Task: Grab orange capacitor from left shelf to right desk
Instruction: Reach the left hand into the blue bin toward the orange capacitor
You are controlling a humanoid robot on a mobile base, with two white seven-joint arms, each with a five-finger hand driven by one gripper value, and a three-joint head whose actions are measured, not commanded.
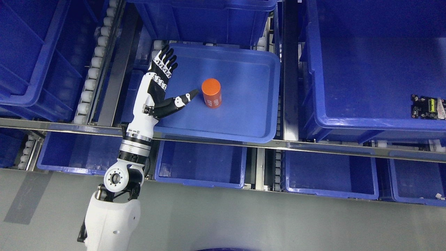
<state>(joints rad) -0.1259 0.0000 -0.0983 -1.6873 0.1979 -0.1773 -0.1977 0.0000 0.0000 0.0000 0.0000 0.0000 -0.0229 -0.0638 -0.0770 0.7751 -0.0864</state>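
An orange capacitor (pixel 212 93), a short cylinder with white print on its side, stands in a shallow blue tray (pixel 254 115) on the shelf. My left hand (pixel 174 78) reaches over the tray's left part, open, fingers (pixel 166 59) stretched toward the back. Its thumb (pixel 186 97) points right, its tip just short of the capacitor's left side. Nothing is held. The right arm does not show.
Deep blue bins surround the tray: one behind (pixel 209 17), one at the far left (pixel 31 62), a large one at right (pixel 376 69) holding a small circuit board (pixel 427 107). White roller rails (pixel 94 66) and a metal shelf bar (pixel 223 141) run in front; lower bins (pixel 200 164) sit beneath.
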